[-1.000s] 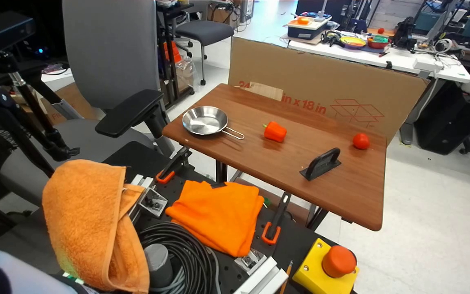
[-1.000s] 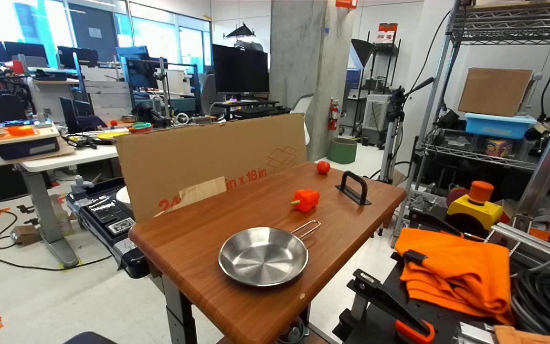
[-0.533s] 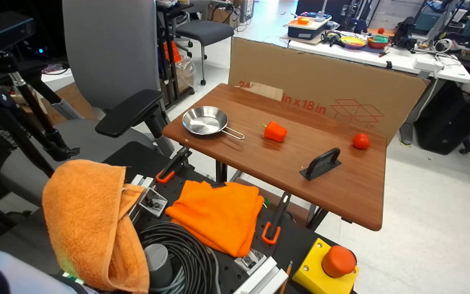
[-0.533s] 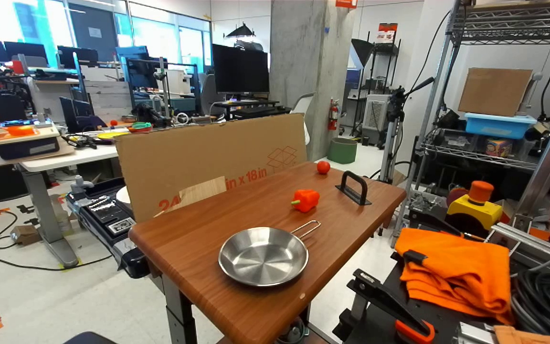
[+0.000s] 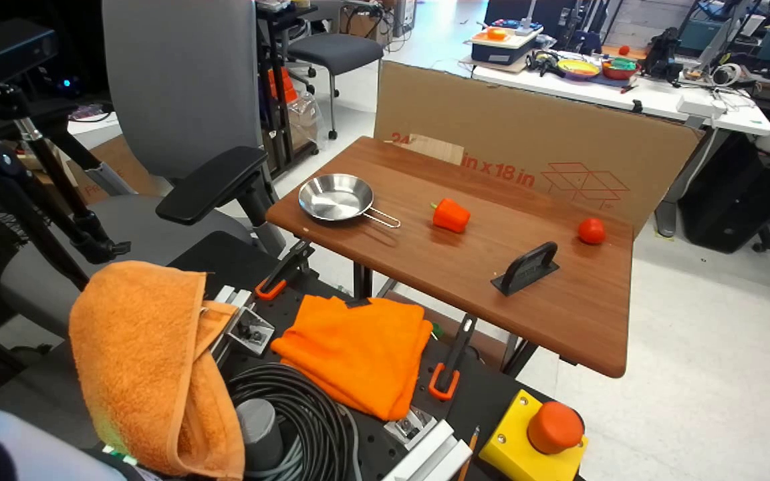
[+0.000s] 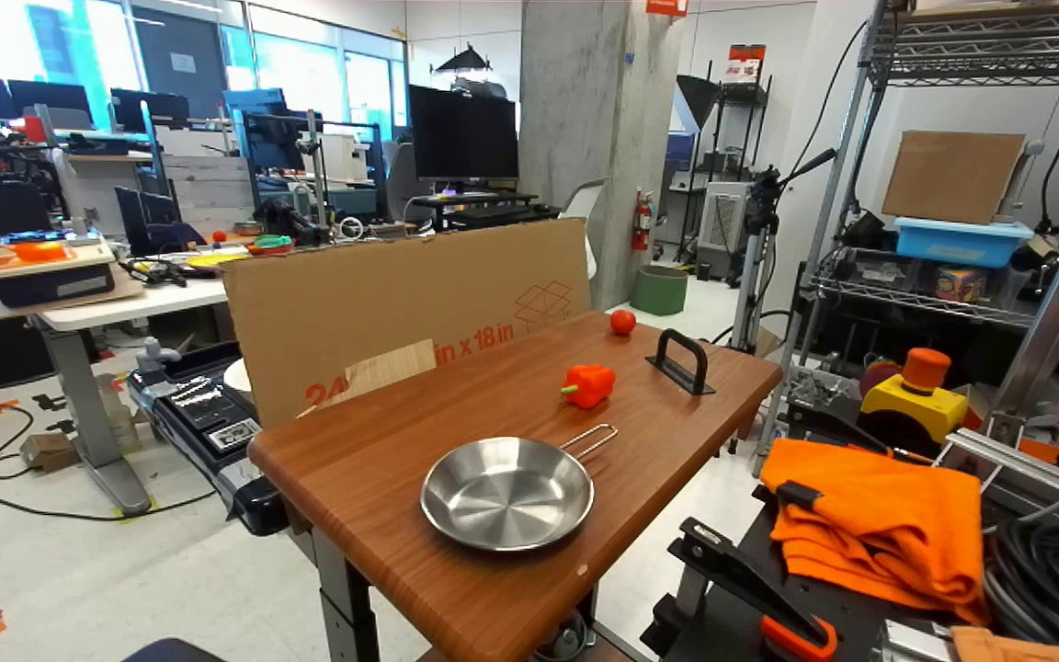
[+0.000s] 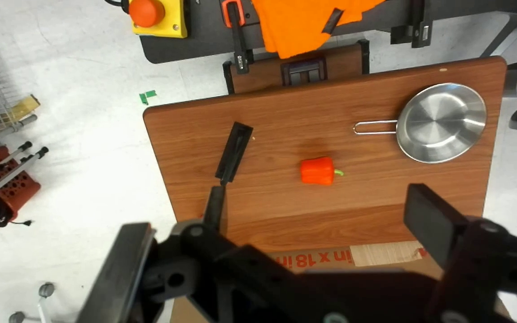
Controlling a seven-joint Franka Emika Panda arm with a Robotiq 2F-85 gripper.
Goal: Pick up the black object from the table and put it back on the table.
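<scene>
Gripper (image 7: 308,202) — jaws spread wide, nothing between them. Such a gap suits an approach; the wrist view takes in most of the table (image 7: 267,211), so the height is judged ample, and neither exterior view shows the gripper. Work item: the black object (image 5: 525,268) stands base-down on the table, arched grip uppermost — presumably to offer a narrow bar to straddle. The orange pepper (image 5: 450,216) sits apart from it and the steel pan (image 5: 336,197) toward the opposite end, likely outside the working path. The cardboard panel (image 5: 532,127), upright along one long edge, probably acts as a backstop. Judged stage: before pickup, although a completed return would look alike.
</scene>
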